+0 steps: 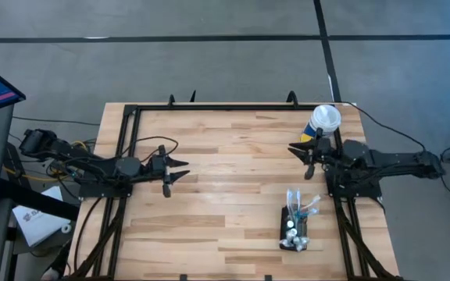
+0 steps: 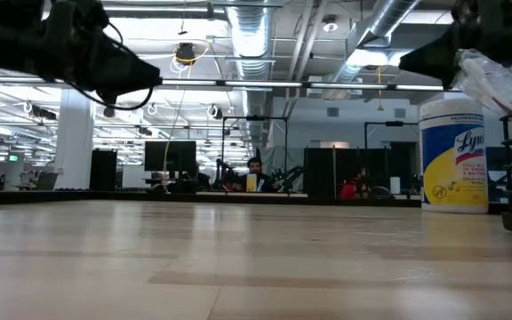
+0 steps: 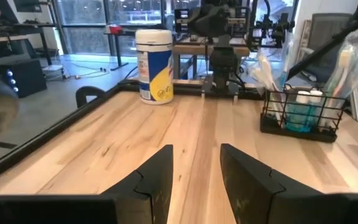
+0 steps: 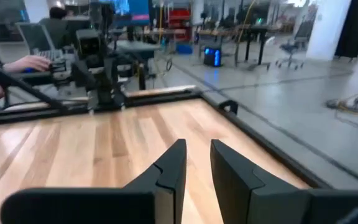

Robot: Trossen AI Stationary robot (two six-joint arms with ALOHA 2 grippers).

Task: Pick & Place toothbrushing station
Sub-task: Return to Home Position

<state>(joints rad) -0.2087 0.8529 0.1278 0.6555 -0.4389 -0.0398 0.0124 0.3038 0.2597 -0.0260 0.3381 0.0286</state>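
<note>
Your left gripper (image 1: 181, 170) hangs over the table's (image 1: 225, 234) left side, fingers apart. Open wood spans the middle between the arms. Your right gripper (image 1: 295, 160) is at the right, fingers nearly shut, beside the canister (image 1: 325, 121) at the far right corner. The toothbrushing station (image 1: 295, 226) stands loaded close to the right and near edges.

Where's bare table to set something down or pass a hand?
Widest bare patch: the middle of the table, between the left gripper and the right gripper, both empty. Also bare: the boards from the left arm across to the wire organizer. Crowded: the right side, where the canister, right gripper and organizer line up.
</note>
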